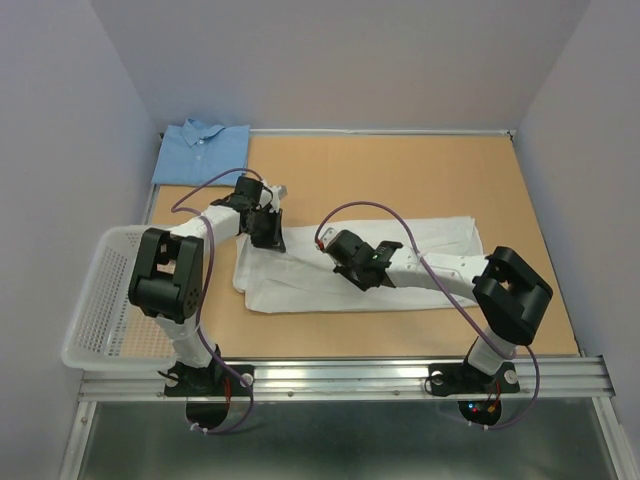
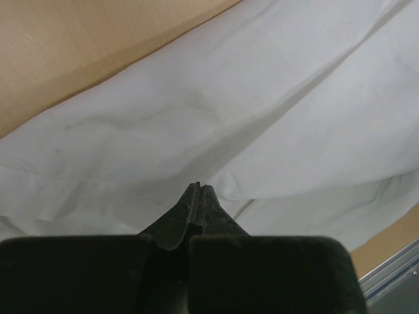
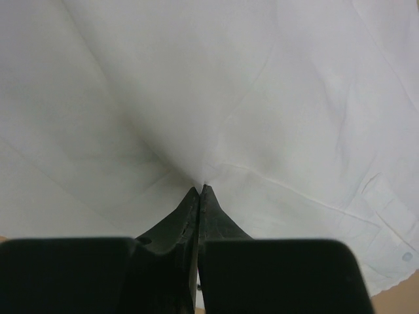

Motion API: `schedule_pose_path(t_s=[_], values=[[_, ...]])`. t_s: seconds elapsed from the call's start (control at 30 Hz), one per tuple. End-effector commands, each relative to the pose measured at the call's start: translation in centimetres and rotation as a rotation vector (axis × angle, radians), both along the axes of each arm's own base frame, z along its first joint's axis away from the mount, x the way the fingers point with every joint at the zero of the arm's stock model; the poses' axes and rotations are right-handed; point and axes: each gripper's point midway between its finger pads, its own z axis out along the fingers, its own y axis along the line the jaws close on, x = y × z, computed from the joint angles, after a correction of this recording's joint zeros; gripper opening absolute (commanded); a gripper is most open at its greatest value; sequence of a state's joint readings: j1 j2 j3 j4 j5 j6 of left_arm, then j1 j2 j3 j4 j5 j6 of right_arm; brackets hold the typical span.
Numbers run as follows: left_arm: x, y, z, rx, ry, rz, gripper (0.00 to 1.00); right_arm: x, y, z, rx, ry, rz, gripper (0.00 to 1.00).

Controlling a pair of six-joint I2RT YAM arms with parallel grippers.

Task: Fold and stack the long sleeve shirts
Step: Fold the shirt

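white shirt (image 2: 262, 98): soft matt cloth, creased; table (image 1: 400, 170): matt brown board

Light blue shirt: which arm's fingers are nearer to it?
Left. The left fingers close on the white shirt's left end, not far from the light blue shirt; the right fingers close on its middle, farther away.

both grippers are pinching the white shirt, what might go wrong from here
Both the left gripper and right gripper pinch the white shirt only at their very tips, so cloth may slip out when lifted. The shirt lies in layers; they may catch only the top one, giving a lopsided fold.
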State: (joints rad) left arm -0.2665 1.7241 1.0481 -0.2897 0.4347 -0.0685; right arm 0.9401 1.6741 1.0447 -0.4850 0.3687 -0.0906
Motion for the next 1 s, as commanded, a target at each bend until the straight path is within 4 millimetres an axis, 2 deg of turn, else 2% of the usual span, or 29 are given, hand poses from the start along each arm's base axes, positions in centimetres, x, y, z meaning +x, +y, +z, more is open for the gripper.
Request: schedule_pose_path(t_s=[0.0, 0.37, 0.4, 0.47, 0.5, 0.53, 0.6, 0.63, 0.7, 0.77, 0.83, 0.87, 0.9, 0.97], values=[[1.5, 0.4, 1.1, 0.015, -0.040, 0.003, 0.00, 0.6, -0.5, 1.8, -0.023, -0.061, 0.014, 0.01], [2.2, 3.9, 1.6, 0.202, -0.061, 0.058, 0.00, -1.3, -2.1, 1.9, -0.055, -0.003, 0.032, 0.01], [1.9, 3.9, 1.7, 0.200, -0.057, 0.054, 0.01, -1.4, -2.1, 1.8, -0.053, 0.004, 0.032, 0.05], [1.6, 3.6, 2.3, 0.174, -0.066, 0.046, 0.05, -1.9, -2.1, 1.7, -0.045, 0.025, 0.035, 0.19], [1.2, 3.0, 2.6, 0.142, -0.063, 0.031, 0.12, -1.9, -2.1, 1.7, -0.042, 0.028, 0.031, 0.30], [0.8, 2.8, 2.6, 0.126, -0.060, 0.021, 0.28, -2.0, -2.0, 1.7, -0.038, 0.033, 0.034, 0.36], [0.5, 2.2, 3.6, 0.090, -0.077, 0.009, 0.80, -1.9, -1.7, 2.3, -0.016, 0.025, 0.027, 0.47], [0.0, 1.6, 4.0, 0.056, -0.074, -0.010, 0.99, -1.9, -1.5, 2.5, -0.005, 0.025, 0.025, 0.49], [-0.5, 0.7, 5.5, -0.006, -0.092, -0.033, 0.99, -1.5, -0.7, 3.8, 0.044, 0.008, 0.012, 0.54], [-0.5, 0.3, 6.7, -0.038, -0.112, -0.033, 0.99, -0.7, -0.5, 4.7, 0.099, 0.012, -0.023, 0.55], [-0.4, -0.6, 8.9, -0.111, -0.157, -0.014, 0.99, 0.2, -0.3, 6.0, 0.195, 0.032, -0.076, 0.55], [-0.4, -1.0, 9.5, -0.141, -0.165, -0.002, 0.99, 1.2, -0.4, 7.0, 0.275, 0.065, -0.107, 0.54], [-0.1, -1.7, 11.0, -0.201, -0.194, 0.008, 0.99, 1.8, -0.6, 7.7, 0.334, 0.076, -0.161, 0.54], [-0.3, -2.5, 11.6, -0.251, -0.207, 0.006, 0.99, 3.6, -1.6, 9.2, 0.444, 0.078, -0.247, 0.54]])
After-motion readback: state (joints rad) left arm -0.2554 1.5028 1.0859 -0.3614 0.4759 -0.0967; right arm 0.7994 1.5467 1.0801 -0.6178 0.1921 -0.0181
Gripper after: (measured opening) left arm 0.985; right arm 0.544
